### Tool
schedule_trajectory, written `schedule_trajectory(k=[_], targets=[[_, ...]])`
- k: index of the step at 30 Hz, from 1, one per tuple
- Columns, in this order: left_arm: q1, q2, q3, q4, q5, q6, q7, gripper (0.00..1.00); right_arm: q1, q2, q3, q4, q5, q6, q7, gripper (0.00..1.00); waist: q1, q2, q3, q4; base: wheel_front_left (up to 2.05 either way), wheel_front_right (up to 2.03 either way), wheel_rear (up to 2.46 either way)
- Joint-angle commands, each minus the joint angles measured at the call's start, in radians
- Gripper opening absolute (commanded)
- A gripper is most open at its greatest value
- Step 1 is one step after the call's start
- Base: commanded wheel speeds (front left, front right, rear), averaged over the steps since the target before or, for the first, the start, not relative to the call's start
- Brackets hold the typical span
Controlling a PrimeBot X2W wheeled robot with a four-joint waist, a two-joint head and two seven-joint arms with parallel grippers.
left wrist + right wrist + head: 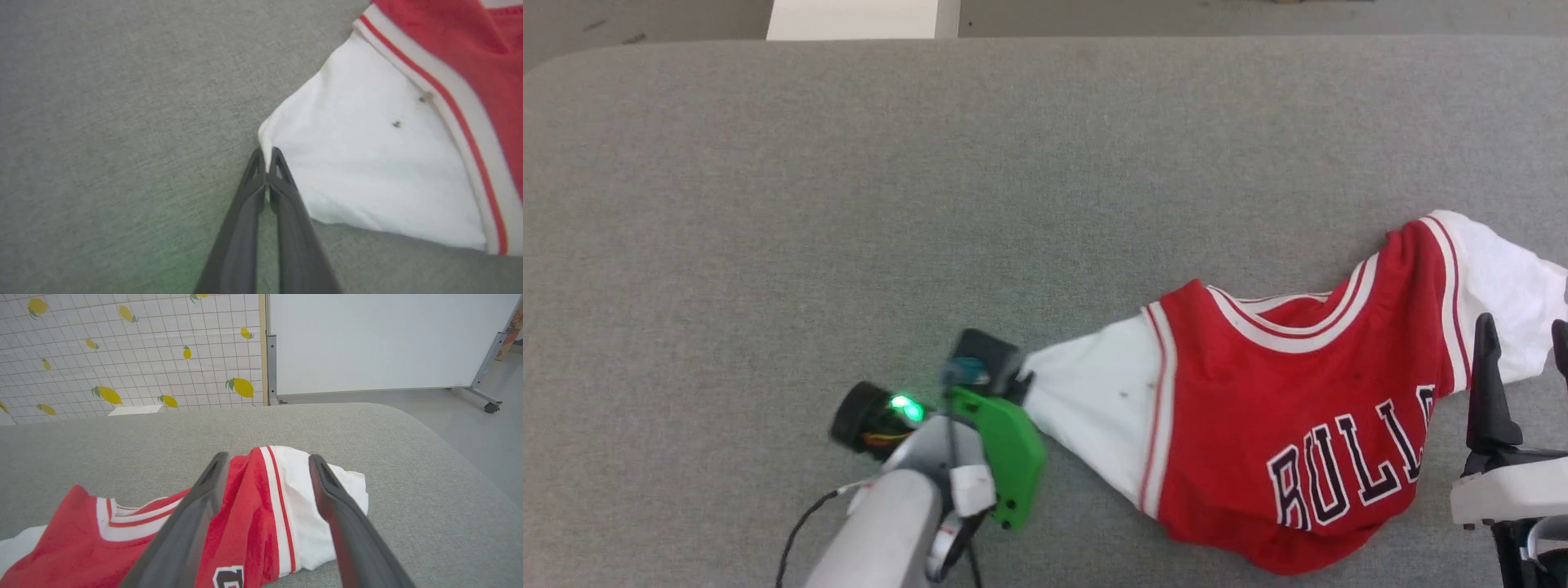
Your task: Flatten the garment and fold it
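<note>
Garment: a red basketball-style jersey (1282, 425) with white short sleeves, red-and-white striped trim and black white-outlined letters lies in the lower right of the head view.
Support: a grey fabric-covered tabletop (849, 204) with rounded corners; the jersey rests on its near right part.
Long axis: sleeve to sleeve, running from the lower middle of the head view up to the right edge, so it climbs towards the right.
Facing: the striped neckline opens towards the top of the head view, and the crumpled hem sits at the bottom edge. The letters read left to right and slant upward with the cloth.
Sleeve at frame left: this white sleeve (367, 163) is drawn out to a point aimed left.
Left pincer (266, 157): its fingers are pressed together on the very corner of that sleeve, with white cloth pinched between the tips.
Right pincer (269, 459): its fingers stand wide apart over the other white sleeve (302, 506) and its striped trim. Whether they touch the cloth, I cannot tell.
Background: the right wrist view shows a lemon-patterned gridded wall (122, 355) at upper left and a white board on a wheeled frame (388, 339) at upper right.
</note>
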Motion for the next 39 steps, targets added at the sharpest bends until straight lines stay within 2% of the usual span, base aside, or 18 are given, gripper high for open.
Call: schedule_trajectory(k=[1, 6, 10, 14, 18, 23, 28, 32, 35, 39], targets=[[0.027, 0.005, 0.031, -0.017, -0.018, 0.031, -0.030, 0.00, -0.007, 0.000, 0.001, 0.003, 0.004, -0.001, 0.002, 1.00, 0.0000, 0.0000, -0.027, 0.008, 0.00, 0.00, 0.00], [0.135, 0.006, 0.159, -0.141, -0.081, 0.138, -0.125, 0.00, 0.010, 0.000, 0.006, 0.006, 0.008, -0.001, 0.008, 1.00, 0.0000, 0.0000, -0.059, 0.016, 0.00, 0.00, 0.00], [0.262, 0.023, 0.266, -0.260, -0.137, 0.202, -0.159, 0.00, 0.027, 0.000, 0.008, 0.005, 0.010, -0.001, 0.016, 1.00, 0.0000, 0.0000, -0.069, 0.024, 0.00, 0.00, 0.00], [0.372, 0.054, 0.351, -0.360, -0.167, 0.245, -0.160, 0.00, 0.040, 0.000, 0.003, 0.006, 0.002, -0.001, 0.035, 1.00, 0.0000, 0.0000, -0.069, 0.040, 0.00, 0.00, 0.00], [0.417, 0.073, 0.377, -0.420, -0.182, 0.248, -0.152, 0.00, 0.018, 0.000, 0.012, 0.003, -0.006, -0.001, 0.086, 1.00, 0.0000, 0.0000, -0.061, 0.055, 0.00, 0.00, 0.00], [0.387, 0.058, 0.342, -0.462, -0.190, 0.234, -0.146, 0.00, -0.090, -0.017, 0.038, -0.006, -0.007, -0.001, 0.217, 1.00, 0.0000, 0.0000, -0.024, 0.073, 0.00, 0.00, 0.00], [0.319, 0.041, 0.290, -0.488, -0.180, 0.212, -0.151, 0.00, -0.255, -0.143, 0.086, 0.042, 0.037, -0.001, 0.416, 1.00, 0.0000, 0.0000, 0.050, 0.093, 0.00, 0.00, 0.00], [0.272, 0.037, 0.263, -0.503, -0.155, 0.209, -0.159, 0.00, -0.379, -0.216, 0.105, 0.111, 0.076, -0.001, 0.569, 1.00, 0.0000, 0.0000, 0.108, 0.111, 0.00, 0.00, 0.00], [0.244, 0.030, 0.243, -0.510, -0.144, 0.207, -0.163, 0.00, -0.444, -0.268, 0.124, 0.169, 0.075, -0.001, 0.655, 1.00, 0.0000, 0.0000, 0.139, 0.129, 0.00, 0.00, 0.00], [0.225, 0.024, 0.224, -0.512, -0.135, 0.205, -0.165, 0.00, -0.483, -0.304, 0.136, 0.238, 0.078, -0.001, 0.731, 1.00, 0.0000, 0.0000, 0.165, 0.151, 0.00, 0.00, 0.00]])
